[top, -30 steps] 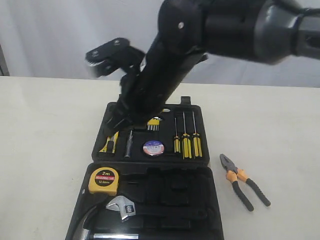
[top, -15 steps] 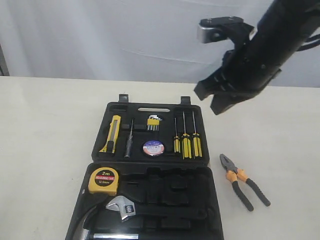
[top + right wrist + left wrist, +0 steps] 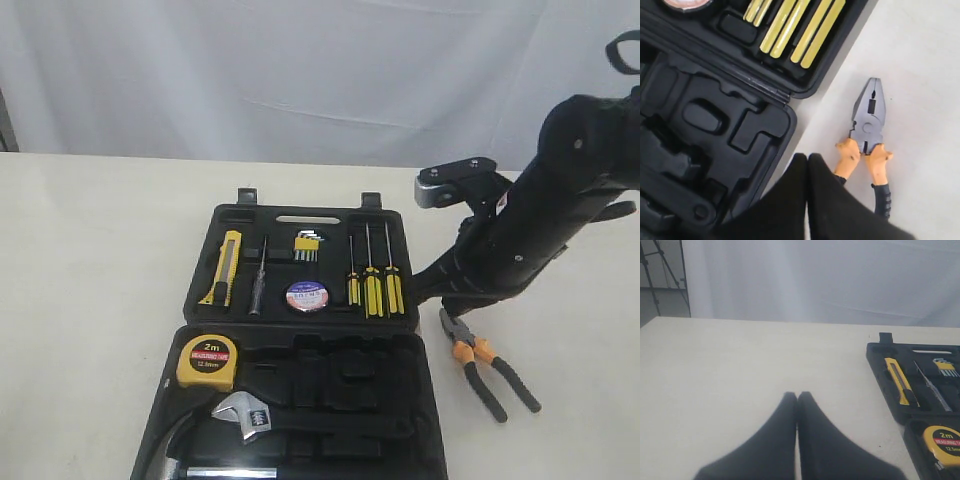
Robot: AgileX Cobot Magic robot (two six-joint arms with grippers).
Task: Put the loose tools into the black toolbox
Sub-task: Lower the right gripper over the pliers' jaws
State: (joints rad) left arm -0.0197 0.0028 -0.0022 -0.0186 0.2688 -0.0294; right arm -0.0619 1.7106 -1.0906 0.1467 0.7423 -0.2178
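Orange-handled pliers (image 3: 488, 365): on desk (image 3: 90, 300), just right of black toolbox (image 3: 300, 215). Tape measure (image 3: 207, 360), utility knife (image 3: 224, 267), tape roll (image 3: 306, 296): seated inside toolbox. Right tool (image 3: 803, 157) near pliers, fingers together, empty; left tool (image 3: 796, 395) likewise.

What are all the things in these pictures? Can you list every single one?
toolbox: 1, black, open on table
utility knife: 1, yellow-black, upper half, leftmost slot
hex keys: 1 set, yellow holder, upper half
tape roll: 1, dark, blue-white label, upper half
screwdrivers: 3, yellow-handled, upper half, right
tape measure: 1, yellow, lower half
wrench: 1, silver, lower half
hammer: 1, silver, lower half, partly cut off
pliers: 1, orange-black handles, table right of toolbox
table: 1, cream
right pincer: 1, black, shut, by pliers
left pincer: 1, black, shut, over bare table
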